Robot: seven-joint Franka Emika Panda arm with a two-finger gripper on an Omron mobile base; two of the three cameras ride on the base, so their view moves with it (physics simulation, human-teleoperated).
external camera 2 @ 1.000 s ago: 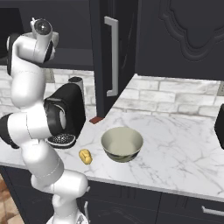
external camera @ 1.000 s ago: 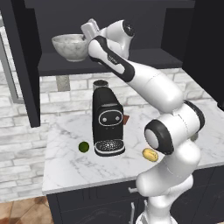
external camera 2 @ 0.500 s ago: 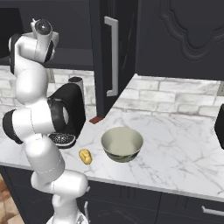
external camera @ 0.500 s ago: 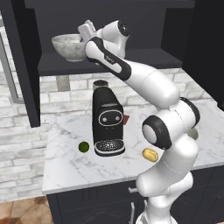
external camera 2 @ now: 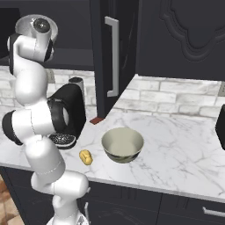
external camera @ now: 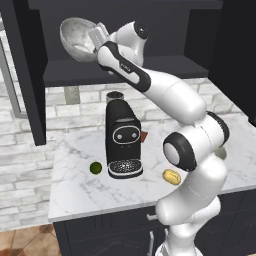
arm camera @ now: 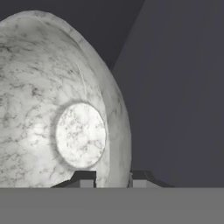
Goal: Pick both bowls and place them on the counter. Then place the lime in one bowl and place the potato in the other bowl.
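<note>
we see the white-grey marbled bowl (external camera: 77, 39) tipped on its side above the dark shelf board (external camera: 125, 72), its smooth round hollow and flat veined bottom disc facing the hand camera. the gripper (arm camera: 112, 177) is clenched on the bowl's rim, one fingertip inside the wall and one outside, as far as the tight hand view lets us judge. a second ago the bowl sat upright on the shelf and the fingers stood wide apart; now it is tilted and lifted slightly.

on the white marble counter (external camera: 75, 190) with grey veins, the small dark green lime (external camera: 95, 167) lies near the left edge, just beside the glossy black coffee machine (external camera: 122, 137). the golden-yellow oval potato (external camera: 171, 176) lies near the front edge, right of the machine. the olive-beige bowl (external camera 2: 122, 144), round, deep and cream-rimmed, stands upright near the front edge beside the potato; none of these has shifted.
</note>
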